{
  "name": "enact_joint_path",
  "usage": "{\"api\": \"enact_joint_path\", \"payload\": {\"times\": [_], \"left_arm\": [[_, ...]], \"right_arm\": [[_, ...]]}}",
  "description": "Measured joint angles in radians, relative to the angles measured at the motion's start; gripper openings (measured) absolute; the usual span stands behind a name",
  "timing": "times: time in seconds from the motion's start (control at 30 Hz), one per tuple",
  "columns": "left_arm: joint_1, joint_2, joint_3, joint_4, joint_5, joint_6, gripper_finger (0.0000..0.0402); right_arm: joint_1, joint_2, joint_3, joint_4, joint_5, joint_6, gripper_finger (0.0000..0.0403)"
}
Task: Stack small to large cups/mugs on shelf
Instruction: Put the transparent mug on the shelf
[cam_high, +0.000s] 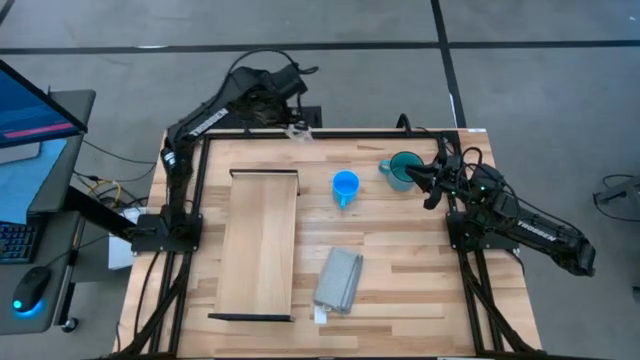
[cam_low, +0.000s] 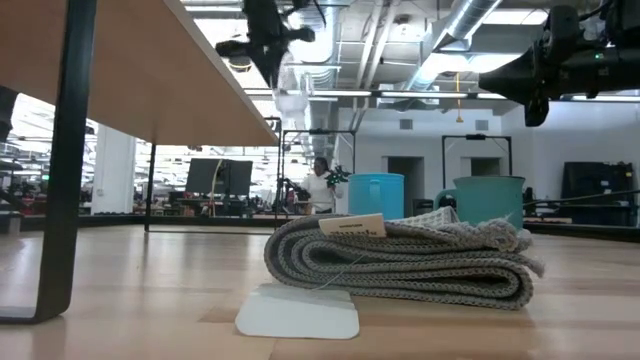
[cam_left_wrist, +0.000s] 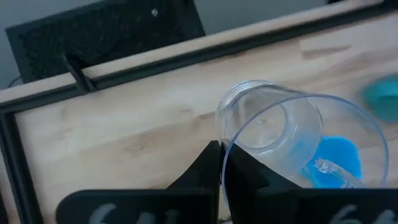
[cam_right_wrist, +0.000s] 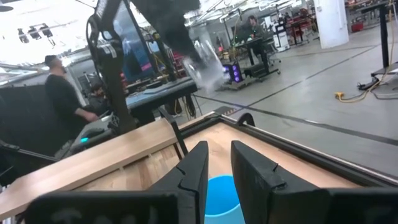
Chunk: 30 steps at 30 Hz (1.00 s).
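The small clear cup (cam_left_wrist: 280, 134) is in my left gripper (cam_left_wrist: 222, 154), which is shut on it and raised above the table's far edge (cam_high: 297, 128). The bright blue mug (cam_high: 345, 186) and the teal mug (cam_high: 403, 170) stand upright on the tabletop, right of the shelf (cam_high: 260, 245). The shelf is a pale board on dark legs. My right gripper (cam_high: 430, 186) hovers in the air just right of the teal mug, fingers a little apart and touching nothing. In its wrist view the blue mug (cam_right_wrist: 221, 194) shows beyond its fingers. My left gripper pinches the clear cup's wall at the rim (cam_left_wrist: 225, 140), one finger (cam_left_wrist: 208, 165) outside the cup and the other (cam_left_wrist: 252, 174) inside its mouth. The cup is lifted clear of the table and roughly upright, its mouth toward the wrist camera and its base pointing away.
A folded grey cloth (cam_high: 338, 279) lies on the table's near half, right of the shelf, with a white tag under it (cam_low: 298, 312). Black frame rails (cam_high: 330, 133) run along the table's edges. A person (cam_right_wrist: 65, 99) stands in the room beyond the table.
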Motion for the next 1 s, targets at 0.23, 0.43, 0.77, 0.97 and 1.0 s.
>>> {"api": "enact_joint_path", "payload": {"times": [0.23, 0.43, 0.77, 0.97, 1.0], "left_arm": [[-0.077, -0.112, -0.009, 0.002, -0.089, -0.047, 0.0000], [-0.183, -0.197, -0.050, 0.000, -0.159, -0.089, 0.0000], [-0.340, -0.439, -0.403, 0.013, -0.238, -0.255, 0.0000], [-0.468, -0.645, -0.676, 0.117, -0.262, -0.454, 0.0000], [-0.496, -0.678, -0.712, 0.127, -0.269, -0.501, 0.0000]], "right_arm": [[0.000, 0.000, 0.000, -0.031, 0.000, 0.000, 0.0093], [0.000, 0.000, 0.000, -0.108, 0.000, -0.001, 0.0093], [0.000, 0.000, 0.000, -0.193, -0.037, 0.000, 0.0093], [0.000, -0.001, 0.000, -0.095, -0.079, 0.058, 0.0093], [0.000, -0.001, 0.000, -0.082, -0.079, 0.074, 0.0093]]}}
